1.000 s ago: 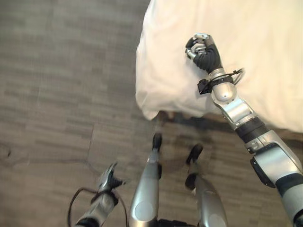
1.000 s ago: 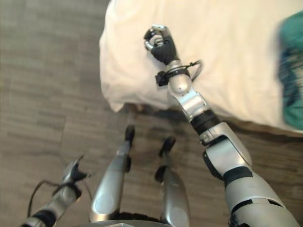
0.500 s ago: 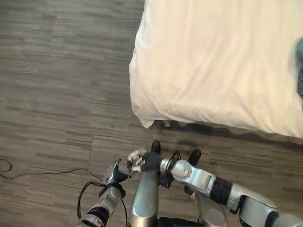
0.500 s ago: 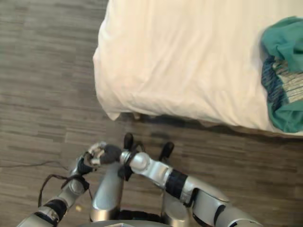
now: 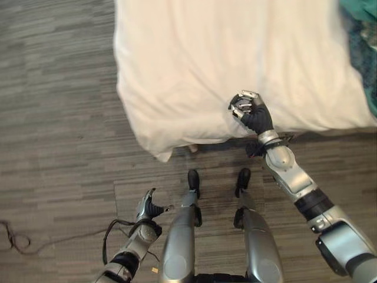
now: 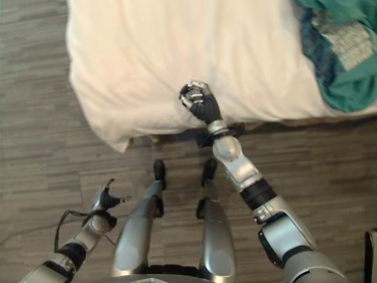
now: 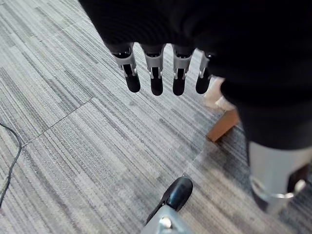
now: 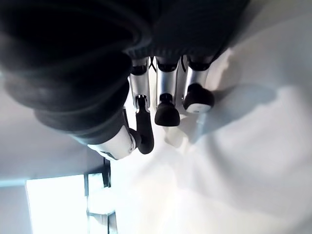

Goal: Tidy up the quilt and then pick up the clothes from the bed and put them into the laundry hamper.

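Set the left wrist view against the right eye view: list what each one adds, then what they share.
The left wrist view adds a close look at the left hand, its fingers straight and holding nothing, and at a wooden bed leg. The right eye view adds the white quilt spread on the bed, the teal clothes at its far right, and the right hand, fingers curled, at the quilt's near edge. Both views show the left hand hanging low over the grey floor.
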Controlling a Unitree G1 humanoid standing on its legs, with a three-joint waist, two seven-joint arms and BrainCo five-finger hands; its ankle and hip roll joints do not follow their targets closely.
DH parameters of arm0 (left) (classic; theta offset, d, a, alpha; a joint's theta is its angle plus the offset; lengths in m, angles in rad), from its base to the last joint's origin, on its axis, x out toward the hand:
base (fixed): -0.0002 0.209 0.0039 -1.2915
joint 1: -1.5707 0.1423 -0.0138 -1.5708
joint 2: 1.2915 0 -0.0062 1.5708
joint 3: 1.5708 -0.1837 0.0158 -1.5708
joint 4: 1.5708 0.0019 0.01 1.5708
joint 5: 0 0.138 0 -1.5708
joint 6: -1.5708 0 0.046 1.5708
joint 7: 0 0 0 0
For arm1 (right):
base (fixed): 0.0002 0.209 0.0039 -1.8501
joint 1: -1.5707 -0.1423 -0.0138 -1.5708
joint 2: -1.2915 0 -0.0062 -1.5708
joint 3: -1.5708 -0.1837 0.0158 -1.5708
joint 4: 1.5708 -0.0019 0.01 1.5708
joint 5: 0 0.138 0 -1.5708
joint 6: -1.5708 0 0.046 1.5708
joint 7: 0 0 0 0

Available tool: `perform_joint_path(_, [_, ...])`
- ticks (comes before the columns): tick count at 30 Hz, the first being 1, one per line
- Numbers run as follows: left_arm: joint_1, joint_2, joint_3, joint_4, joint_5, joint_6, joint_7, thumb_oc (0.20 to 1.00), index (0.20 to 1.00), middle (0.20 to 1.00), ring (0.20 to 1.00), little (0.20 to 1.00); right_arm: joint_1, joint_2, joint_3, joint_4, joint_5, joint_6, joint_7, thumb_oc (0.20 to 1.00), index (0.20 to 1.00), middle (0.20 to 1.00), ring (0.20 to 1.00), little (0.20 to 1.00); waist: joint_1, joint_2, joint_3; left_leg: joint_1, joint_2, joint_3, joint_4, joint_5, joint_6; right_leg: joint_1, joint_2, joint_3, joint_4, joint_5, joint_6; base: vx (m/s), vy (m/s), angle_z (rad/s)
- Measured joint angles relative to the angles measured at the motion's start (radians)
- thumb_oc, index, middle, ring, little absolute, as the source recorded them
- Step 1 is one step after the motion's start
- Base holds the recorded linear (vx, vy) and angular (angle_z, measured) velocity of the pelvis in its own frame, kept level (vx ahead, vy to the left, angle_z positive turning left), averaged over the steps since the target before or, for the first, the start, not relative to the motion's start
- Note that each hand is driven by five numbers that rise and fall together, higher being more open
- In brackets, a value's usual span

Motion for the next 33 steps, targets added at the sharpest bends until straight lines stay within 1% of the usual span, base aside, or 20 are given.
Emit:
perform_joint_path(1, [0.002, -0.01, 0.001, 0.007, -0.001, 0.001, -0.003, 1.0, 1.0, 1.0, 1.0, 1.0, 0.021, -0.003, -0.001, 0.008, 0.001, 0.009, -0.002, 0.2, 0.2, 0.2, 0.2, 0.2, -0.006, -0.004, 0.0, 0.007, -0.006, -0.032, 0.022, -0.02, -0.007, 0.002, 0.003, 0.02, 0.0, 0.004, 0.005, -0.02, 0.213, -1.22])
perform_joint_path(3, [0.008, -0.026, 0.017, 0.039, -0.033, 0.0, -0.009, 1.0, 1.0, 1.0, 1.0, 1.0, 0.076, 0.04, -0.054, 0.099, 0.002, 0.02, 0.01, 0.2, 0.2, 0.2, 0.2, 0.2, 0.026, -0.057, 0.016, 0.039, -0.073, -0.302, 0.128, -0.101, 0.023, 0.026, 0.012, 0.149, -0.001, 0.025, 0.012, 0.06, 0.076, -1.4])
perform_joint_path(6, [0.009, -0.056, 0.055, 0.102, -0.039, 0.006, -0.023, 1.0, 1.0, 1.0, 1.0, 1.0, 0.288, 0.038, -0.159, 0.142, 0.011, 0.06, 0.007, 0.2, 0.2, 0.2, 0.2, 0.2, -0.037, -0.04, -0.017, 0.095, -0.084, -0.402, 0.112, -0.159, -0.033, 0.106, -0.007, 0.143, -0.038, 0.001, 0.042, 0.05, 0.272, -0.3])
perform_joint_path(7, [-0.023, -0.056, 0.04, 0.13, -0.033, 0.011, -0.041, 1.0, 1.0, 1.0, 1.0, 1.0, 0.451, 0.014, -0.246, 0.159, 0.011, 0.081, 0.014, 0.3, 0.3, 0.3, 0.3, 0.3, -0.082, -0.057, -0.037, 0.118, -0.117, -0.39, 0.128, -0.151, -0.006, 0.127, -0.038, 0.137, -0.038, -0.003, 0.053, -0.02, 0.514, 0.03])
perform_joint_path(8, [-0.001, -0.057, 0.017, 0.157, -0.023, 0.017, -0.055, 1.0, 1.0, 1.0, 1.0, 1.0, 0.565, 0.063, -0.353, 0.235, 0.011, 0.086, 0.008, 1.0, 1.0, 1.0, 1.0, 1.0, -0.111, -0.079, -0.082, 0.195, -0.139, -0.351, 0.065, -0.134, 0.02, 0.167, -0.074, 0.153, -0.046, -0.01, 0.059, -0.08, 0.399, -0.3])
perform_joint_path(10, [0.043, -0.055, -0.033, 0.173, 0.013, 0.03, -0.072, 1.0, 1.0, 1.0, 1.0, 1.0, 0.638, 0.072, -0.348, 0.351, -0.001, 0.089, 0.008, 1.0, 1.0, 1.0, 1.0, 1.0, -0.141, -0.073, -0.181, 0.223, -0.148, -0.252, 0.051, -0.132, 0.054, 0.155, -0.096, 0.143, -0.062, -0.103, 0.076, -0.15, 0.216, -1.19])
perform_joint_path(13, [0.055, -0.062, -0.052, 0.146, 0.063, 0.039, -0.082, 1.0, 1.0, 1.0, 1.0, 1.0, 0.638, 0.067, -0.276, 0.507, -0.042, 0.124, 0.009, 1.0, 1.0, 1.0, 1.0, 1.0, -0.147, 0.017, -0.208, 0.272, -0.054, -0.132, 0.013, -0.13, 0.086, 0.102, -0.047, -0.023, 0.166, -0.162, 0.071, -0.12, 0.145, -1.53])
perform_joint_path(15, [0.096, -0.046, -0.052, 0.145, 0.084, 0.047, -0.091, 1.0, 1.0, 1.0, 1.0, 1.0, 0.641, 0.104, -0.197, 0.613, -0.105, 0.147, 0.015, 1.0, 1.0, 1.0, 1.0, 1.0, -0.116, 0.04, -0.235, 0.356, 0.0, -0.03, -0.038, -0.131, 0.091, 0.131, -0.032, -0.171, 0.407, -0.275, 0.004, -0.06, 0.025, -1.72])
perform_joint_path(18, [0.109, -0.053, -0.049, 0.155, 0.091, 0.05, -0.098, 1.0, 1.0, 1.0, 1.0, 1.0, 0.642, 0.135, -0.184, 0.718, -0.161, 0.165, 0.023, 1.0, 1.0, 1.0, 1.0, 1.0, -0.114, 0.041, -0.296, 0.365, 0.015, 0.101, -0.075, -0.123, 0.084, 0.256, -0.051, -0.257, 0.366, -0.322, 0.024, -0.09, -0.149, -1.21])
perform_joint_path(19, [0.111, -0.052, -0.034, 0.164, 0.09, 0.051, -0.1, 1.0, 1.0, 1.0, 1.0, 1.0, 0.605, 0.148, -0.167, 0.773, -0.183, 0.168, 0.029, 1.0, 1.0, 1.0, 1.0, 1.0, -0.089, 0.035, -0.301, 0.372, 0.025, 0.155, -0.07, -0.123, 0.082, 0.283, -0.085, -0.333, 0.379, -0.348, 0.026, -0.05, -0.121, -2.77])
perform_joint_path(20, [0.129, -0.049, -0.023, 0.212, 0.089, 0.055, -0.116, 1.0, 1.0, 1.0, 1.0, 1.0, 0.528, 0.159, -0.125, 0.92, -0.236, 0.2, 0.045, 1.0, 1.0, 1.0, 1.0, 1.0, 0.014, 0.019, -0.316, 0.436, 0.053, 0.303, -0.083, -0.125, 0.078, 0.37, -0.116, -0.528, 0.29, -0.351, 0.03, -0.03, -0.197, -3.1])
perform_joint_path(21, [0.163, -0.045, -0.015, 0.204, 0.089, 0.056, -0.119, 1.0, 1.0, 1.0, 1.0, 1.0, 0.529, 0.163, -0.12, 0.93, -0.237, 0.204, 0.048, 1.0, 1.0, 1.0, 1.0, 1.0, 0.036, -0.004, -0.338, 0.438, 0.053, 0.309, -0.077, -0.123, 0.071, 0.429, -0.111, -0.545, 0.17, -0.244, 0.023, -0.05, -0.246, -2.81])
perform_joint_path(23, [0.189, -0.036, 0.011, 0.198, 0.09, 0.06, -0.117, 1.0, 1.0, 1.0, 1.0, 1.0, 0.563, 0.153, -0.121, 0.903, -0.268, 0.203, 0.046, 1.0, 1.0, 1.0, 1.0, 1.0, 0.012, -0.038, -0.368, 0.428, 0.051, 0.261, -0.017, -0.135, 0.053, 0.504, -0.069, -0.493, -0.008, -0.199, 0.049, -0.02, -0.2, -0.87])
perform_joint_path(26, [0.186, -0.054, 0.008, 0.166, 0.092, 0.046, -0.114, 1.0, 1.0, 1.0, 1.0, 1.0, 0.579, 0.154, -0.121, 0.911, -0.273, 0.212, 0.051, 1.0, 1.0, 1.0, 1.0, 1.0, 0.023, -0.05, -0.371, 0.343, 0.119, 0.168, 0.228, -0.134, 0.044, 0.486, -0.02, -0.395, -0.047, -0.19, 0.002, -0.06, -0.093, -1.04])
perform_joint_path(27, [0.188, -0.056, 0.013, 0.143, 0.083, 0.043, -0.106, 1.0, 1.0, 1.0, 1.0, 1.0, 0.586, 0.153, -0.117, 0.902, -0.273, 0.212, 0.053, 1.0, 1.0, 1.0, 1.0, 1.0, 0.034, -0.051, -0.38, 0.281, 0.119, 0.067, 0.331, -0.152, -0.01, 0.487, -0.001, -0.334, -0.074, -0.176, -0.021, -0.11, 0.054, -1.85])
perform_joint_path(28, [0.186, -0.058, 0.007, 0.111, 0.082, 0.037, -0.111, 1.0, 1.0, 1.0, 1.0, 1.0, 0.582, 0.136, -0.111, 0.899, -0.273, 0.21, 0.053, 1.0, 1.0, 1.0, 1.0, 1.0, 0.056, -0.039, -0.384, 0.249, 0.05, -0.088, 0.309, -0.208, -0.1, 0.454, -0.002, -0.272, -0.074, -0.163, -0.033, -0.02, 0.025, -1.59])
perform_joint_path(29, [0.174, -0.063, 0.004, 0.101, 0.081, 0.032, -0.114, 1.0, 1.0, 1.0, 1.0, 1.0, 0.578, 0.134, -0.111, 0.903, -0.273, 0.212, 0.052, 1.0, 1.0, 1.0, 1.0, 1.0, 0.027, -0.048, -0.377, 0.239, -0.008, -0.147, 0.267, -0.217, -0.09, 0.44, 0.003, -0.218, -0.073, -0.158, -0.038, 0.03, 0.03, -2.07])
perform_joint_path(30, [0.162, -0.064, -0.045, 0.103, 0.08, 0.026, -0.112, 1.0, 1.0, 1.0, 1.0, 1.0, 0.569, 0.114, -0.135, 0.939, -0.274, 0.215, 0.057, 1.0, 1.0, 1.0, 1.0, 1.0, 0.071, -0.045, -0.377, 0.266, -0.111, -0.299, 0.109, -0.194, -0.042, 0.404, -0.006, -0.133, -0.054, -0.143, -0.027, 0.06, -0.014, -1.6])
perform_joint_path(32, [0.134, -0.101, -0.041, 0.12, 0.08, 0.023, -0.117, 1.0, 1.0, 1.0, 1.0, 1.0, 0.591, 0.073, -0.136, 0.944, -0.276, 0.222, 0.058, 1.0, 1.0, 1.0, 1.0, 1.0, 0.028, 0.012, -0.381, 0.278, -0.095, -0.248, -0.011, -0.061, 0.035, 0.451, 0.047, -0.117, -0.075, -0.147, -0.021, 0.06, -0.023, -1.03])
perform_joint_path(33, [0.131, -0.098, -0.041, 0.122, 0.08, 0.021, -0.115, 1.0, 1.0, 1.0, 1.0, 1.0, 0.609, 0.082, -0.139, 0.951, -0.275, 0.236, 0.06, 1.0, 1.0, 1.0, 1.0, 1.0, 0.028, -0.002, -0.387, 0.303, -0.093, -0.228, -0.031, -0.053, 0.042, 0.467, 0.048, -0.101, -0.076, -0.152, -0.017, 0.05, -0.048, -0.26])
